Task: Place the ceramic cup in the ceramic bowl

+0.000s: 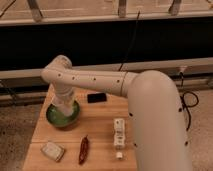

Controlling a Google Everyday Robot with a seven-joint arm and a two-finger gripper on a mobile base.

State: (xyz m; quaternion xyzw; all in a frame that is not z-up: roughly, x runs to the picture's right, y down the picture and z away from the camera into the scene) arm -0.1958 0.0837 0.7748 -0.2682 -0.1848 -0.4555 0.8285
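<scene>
The ceramic bowl [59, 118], wide and green inside, sits on the left part of the wooden table [100, 130]. My arm reaches from the right across the table, and my gripper [65, 104] hangs straight down over the bowl. A pale whitish shape at the gripper's tip, just above the bowl's inside, may be the ceramic cup [66, 106]; I cannot tell it apart from the gripper.
A black flat object [97, 97] lies behind the bowl to the right. A red chilli-like item [83, 149] and a pale wrapped block [52, 150] lie near the front. A white rectangular box [119, 133] lies beside my arm, with a small white piece [119, 155] in front of it.
</scene>
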